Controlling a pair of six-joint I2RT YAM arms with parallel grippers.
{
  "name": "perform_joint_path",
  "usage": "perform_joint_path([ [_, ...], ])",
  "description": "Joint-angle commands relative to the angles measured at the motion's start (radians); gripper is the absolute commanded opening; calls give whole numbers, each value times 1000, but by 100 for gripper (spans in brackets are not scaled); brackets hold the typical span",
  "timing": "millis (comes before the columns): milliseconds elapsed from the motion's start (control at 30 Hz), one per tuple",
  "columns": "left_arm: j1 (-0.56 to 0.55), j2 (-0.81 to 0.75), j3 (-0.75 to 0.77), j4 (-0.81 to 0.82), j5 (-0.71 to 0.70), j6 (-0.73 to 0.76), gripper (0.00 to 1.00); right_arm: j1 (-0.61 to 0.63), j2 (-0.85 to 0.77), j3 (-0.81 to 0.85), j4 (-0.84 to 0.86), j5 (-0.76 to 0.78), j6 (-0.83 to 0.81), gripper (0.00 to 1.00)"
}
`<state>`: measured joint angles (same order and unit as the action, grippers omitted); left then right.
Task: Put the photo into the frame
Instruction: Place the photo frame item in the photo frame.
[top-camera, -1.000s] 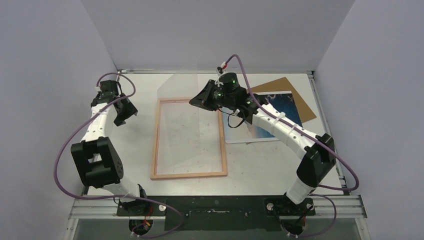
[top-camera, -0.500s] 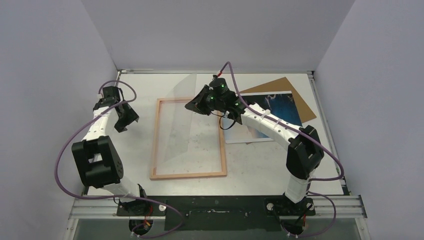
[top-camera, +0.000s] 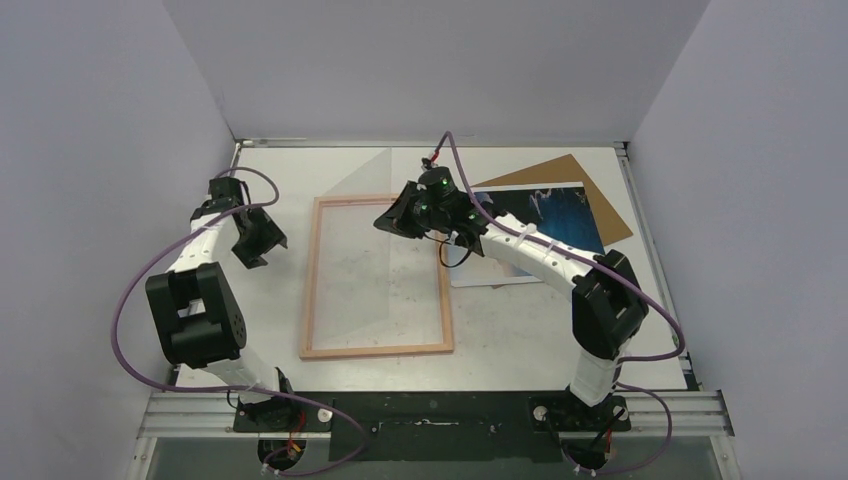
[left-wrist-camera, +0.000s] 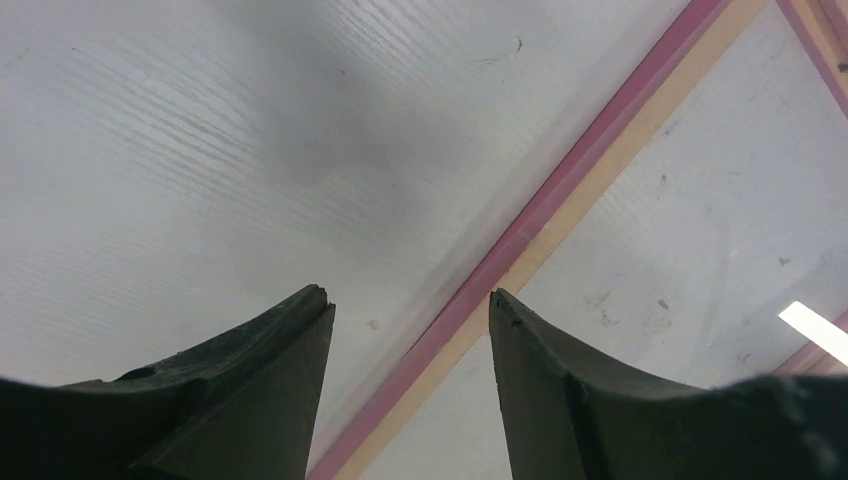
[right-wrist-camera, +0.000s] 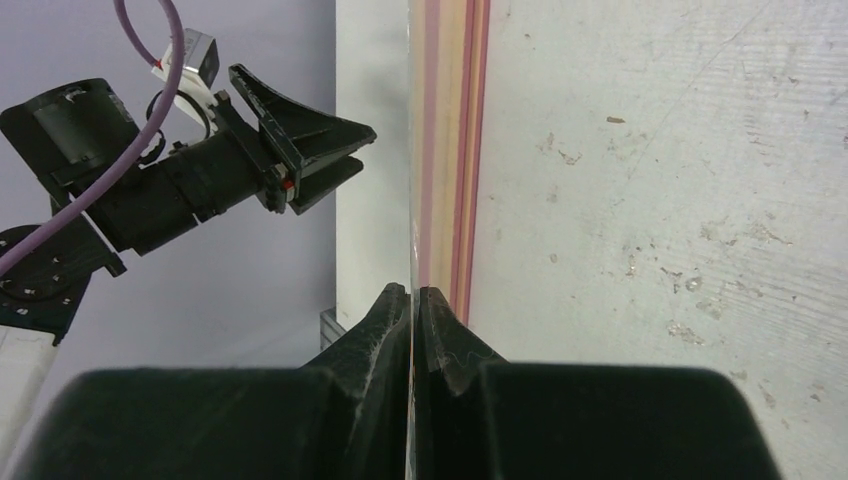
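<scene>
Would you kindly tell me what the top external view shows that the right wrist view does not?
Only the top external view shows the photo lying on the brown backing board, right of the frame, and the frame's whole outline. Only the right wrist view shows, close up, the right gripper pinched shut on the clear sheet, seen edge-on. Both show the sheet, a frame rail and the open left gripper beyond it.

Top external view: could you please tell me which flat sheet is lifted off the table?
The clear transparent sheet, held tilted above the frame by the right gripper, jaws shut; the photo and brown cardboard lie flat.
</scene>
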<state>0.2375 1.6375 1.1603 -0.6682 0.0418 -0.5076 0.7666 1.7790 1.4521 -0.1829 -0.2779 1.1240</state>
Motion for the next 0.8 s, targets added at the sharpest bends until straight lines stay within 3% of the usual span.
perform_joint_path([
  [0,6,10,-4,49,62,15,57,-11,-71,-52,105,21,-63,0],
  [267,6,119,17,61,244,72,57,-54,-95,-138,172,4,-135,0],
  [767,6,195,66,45,286,112,61,-125,-111,-285,362,-96,-129,0],
])
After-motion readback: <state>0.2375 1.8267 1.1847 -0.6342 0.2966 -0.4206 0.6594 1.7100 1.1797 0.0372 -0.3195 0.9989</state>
